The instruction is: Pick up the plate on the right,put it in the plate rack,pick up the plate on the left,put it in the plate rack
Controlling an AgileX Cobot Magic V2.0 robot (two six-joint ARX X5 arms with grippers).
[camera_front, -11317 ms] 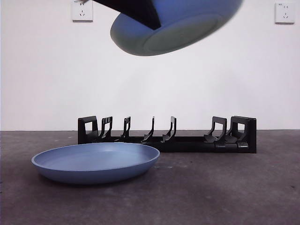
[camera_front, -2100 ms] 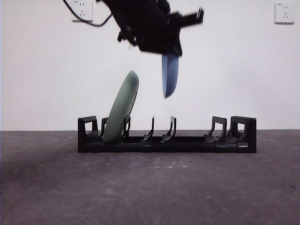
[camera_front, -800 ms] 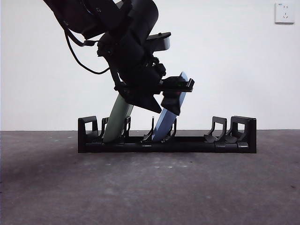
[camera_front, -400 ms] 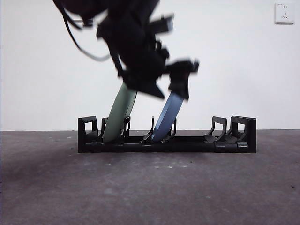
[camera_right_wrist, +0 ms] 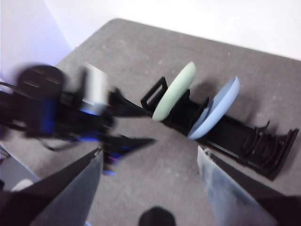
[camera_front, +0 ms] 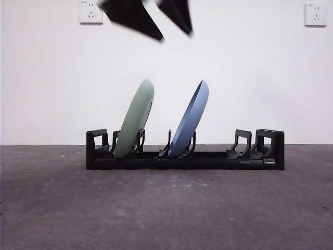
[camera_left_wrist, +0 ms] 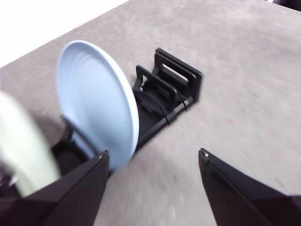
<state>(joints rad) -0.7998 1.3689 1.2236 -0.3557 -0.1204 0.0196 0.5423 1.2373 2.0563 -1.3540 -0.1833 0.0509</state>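
Observation:
The black plate rack (camera_front: 208, 157) stands across the table. A green plate (camera_front: 135, 119) leans in its left slot and a blue plate (camera_front: 190, 119) leans in a middle slot. My left gripper (camera_front: 174, 35) hangs open and empty above both plates, blurred, touching neither. In the left wrist view the blue plate (camera_left_wrist: 96, 117) stands on edge just beyond the open left gripper (camera_left_wrist: 153, 153), with the green plate (camera_left_wrist: 23, 146) beside it. My right gripper (camera_right_wrist: 149, 150) is open and empty, high over the table, looking down on the plate rack (camera_right_wrist: 254, 141).
The right end of the rack holds empty prong pairs (camera_front: 242, 143). A white wall with two sockets (camera_front: 91, 11) rises behind. In the right wrist view the left arm (camera_right_wrist: 70, 108) shows as a blurred dark mass beside the rack.
The left gripper has let go of the blue plate and risen clear. The plate now leans in the middle slot. The green plate has been put into the left slot.

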